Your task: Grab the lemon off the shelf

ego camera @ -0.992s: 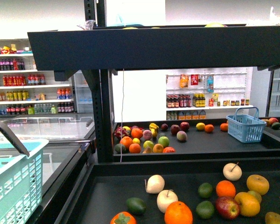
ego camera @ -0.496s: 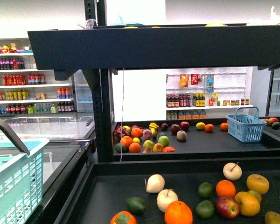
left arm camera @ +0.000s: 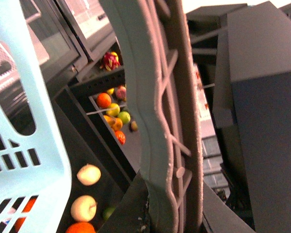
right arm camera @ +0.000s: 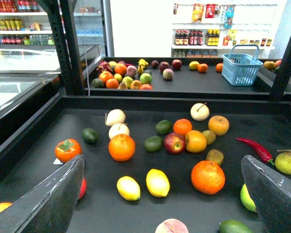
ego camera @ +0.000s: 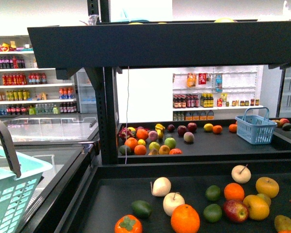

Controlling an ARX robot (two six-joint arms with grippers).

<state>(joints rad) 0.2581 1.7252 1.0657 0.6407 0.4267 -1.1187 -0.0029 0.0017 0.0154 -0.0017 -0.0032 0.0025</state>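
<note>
At the shop's fruit stand: large black metal tiered shelf (ego camera: pixel 160 48), its lower tray (right arm camera: pixel 39 141) strewn with loose fruit. Pale teal plastic basket (ego camera: pixel 9 194) hangs at left, probably to receive the pick. The left end effector (left arm camera: pixel 150 221) clamps it. Right end effector (right arm camera: pixel 162 160), fingers spread wide, frames the smooth bright-yellow oval lemon (right arm camera: pixel 157 182) on the tray's near part, presumably for descent.

Lemon (right arm camera: pixel 157 182): bright yel., smooth, lying on blk shelf (right arm camera: pixel 271 121) tray, 2nd lemon (right arm camera: pixel 128 188) just beside.

Bright yellow lemon (right arm camera: pixel 157 182), plain skin; black shelf (right arm camera: pixel 262 121) under it; red chilli (right arm camera: pixel 254 149); pale turquoise slotted basket (ego camera: pixel 12 194); blue lattice basket (ego camera: pixel 255 128).
</note>
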